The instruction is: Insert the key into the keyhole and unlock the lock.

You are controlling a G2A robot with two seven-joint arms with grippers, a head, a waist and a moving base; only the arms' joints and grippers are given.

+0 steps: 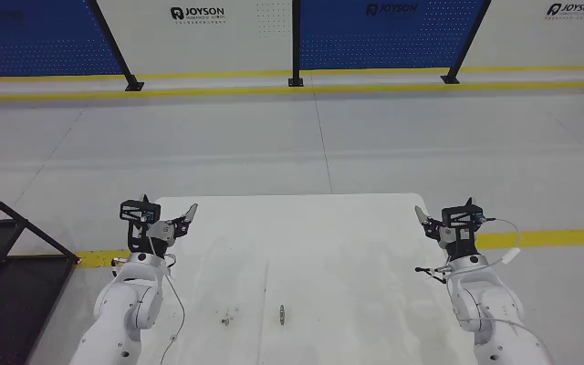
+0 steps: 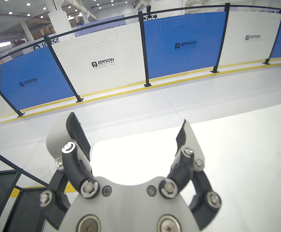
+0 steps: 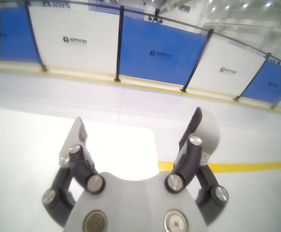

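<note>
Near the counter's (image 1: 365, 237) robot-side edge lie two tiny dark things, a slim piece (image 1: 282, 314) and a ragged piece (image 1: 225, 318), presumably key and lock, too small to tell apart. Left arm (image 1: 132, 297) and right arm (image 1: 479, 297) sit at the far corners, well apart from them, jaws spread wide, holding nothing. Trouble ahead, I'd say: a flat key skidding from the pinch, an unbraced lock sliding off line.

A white table (image 1: 365, 246) stands on a pale grey floor (image 1: 319, 137). Blue and white panels (image 1: 383, 32) on black posts (image 1: 296, 41) fence the far side along yellow stripes (image 1: 228, 91). Ceiling lights (image 2: 28, 4) glow overhead.
</note>
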